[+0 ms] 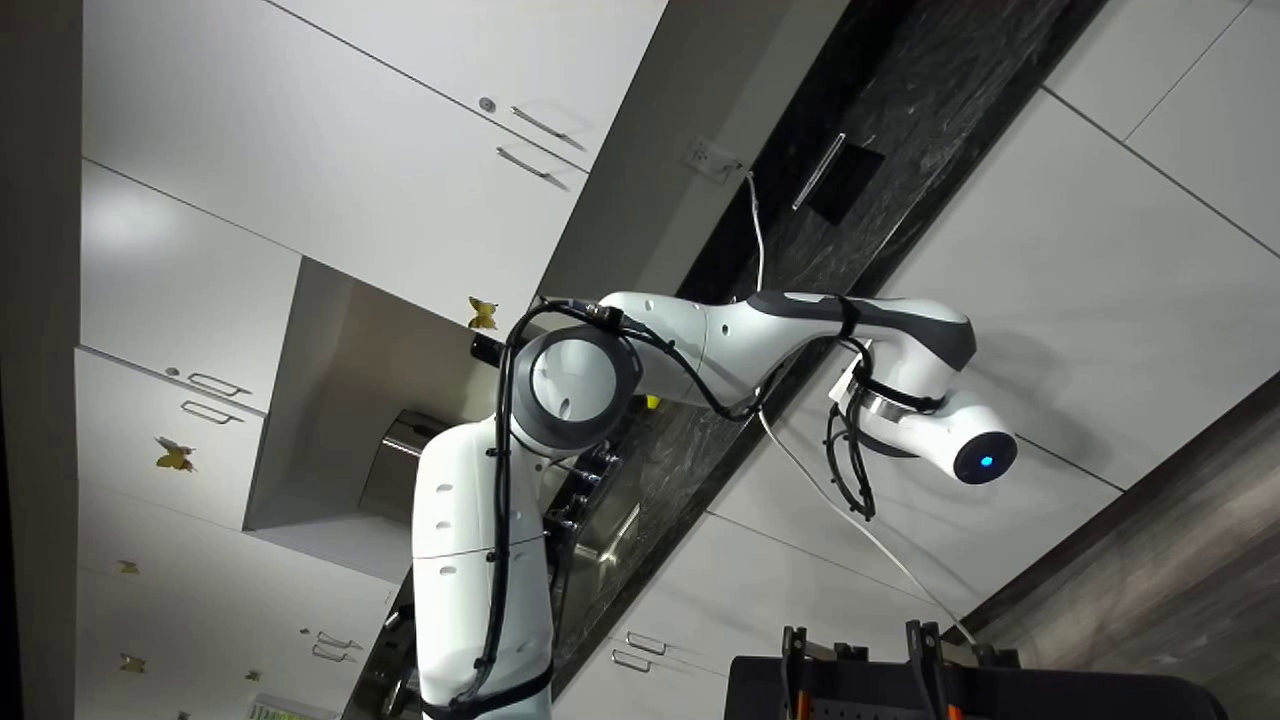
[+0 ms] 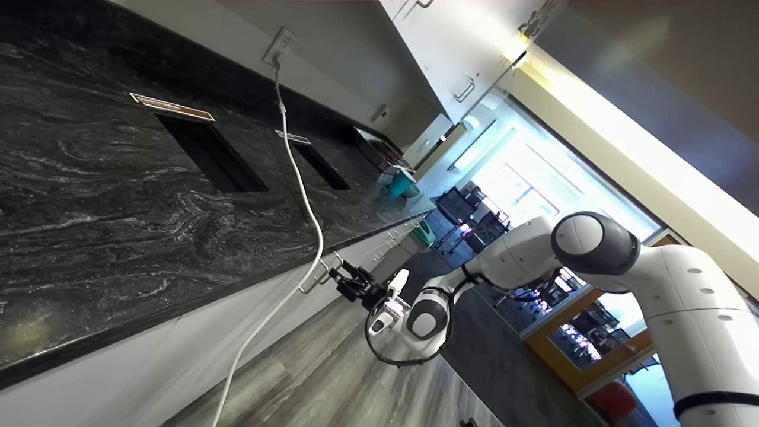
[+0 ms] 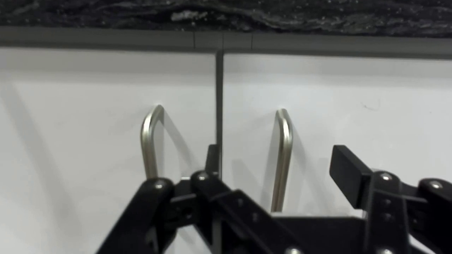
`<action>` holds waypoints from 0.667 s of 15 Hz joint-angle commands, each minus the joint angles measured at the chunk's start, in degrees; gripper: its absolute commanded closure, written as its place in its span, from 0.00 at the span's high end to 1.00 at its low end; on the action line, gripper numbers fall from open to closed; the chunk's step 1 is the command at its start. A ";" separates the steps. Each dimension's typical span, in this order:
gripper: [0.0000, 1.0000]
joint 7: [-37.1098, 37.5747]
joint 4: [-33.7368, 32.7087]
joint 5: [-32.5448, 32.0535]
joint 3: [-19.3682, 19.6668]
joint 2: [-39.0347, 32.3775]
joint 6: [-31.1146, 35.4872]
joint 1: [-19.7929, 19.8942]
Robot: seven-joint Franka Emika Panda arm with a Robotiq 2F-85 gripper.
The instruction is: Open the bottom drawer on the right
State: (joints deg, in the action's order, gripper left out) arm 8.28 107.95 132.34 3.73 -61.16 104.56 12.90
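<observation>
Toward four o'clock in the wrist view, the end effector (image 3: 280, 165) stands released, its fingers (image 3: 348, 174) spread wide with the right-hand bar handle (image 3: 286, 135) showing between them, touching neither; the white cabinet door (image 3: 395, 113) that bears this handle is closed, on the three o'clock side. At nine o'clock from the end effector is the left-hand bar handle (image 3: 148, 148) on the adjoining door (image 3: 70, 123), and at twelve the dark marbled desk (image 3: 317, 16). Farther out, in an exterior view, a white cable (image 2: 321, 238) runs from a wall outlet (image 2: 282, 44) over the desk's edge.
</observation>
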 commanded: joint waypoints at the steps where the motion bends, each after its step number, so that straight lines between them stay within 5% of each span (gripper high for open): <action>1: 0.49 0.92 -2.05 1.33 -0.41 -1.12 0.70 -0.21; 7: 0.05 1.05 -2.32 0.90 -0.29 -1.26 0.65 -0.08; 10: 0.00 2.41 -1.58 -2.93 0.65 -0.77 0.44 -0.66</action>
State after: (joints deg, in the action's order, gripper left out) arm 8.88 106.46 132.24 3.63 -62.20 104.69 12.96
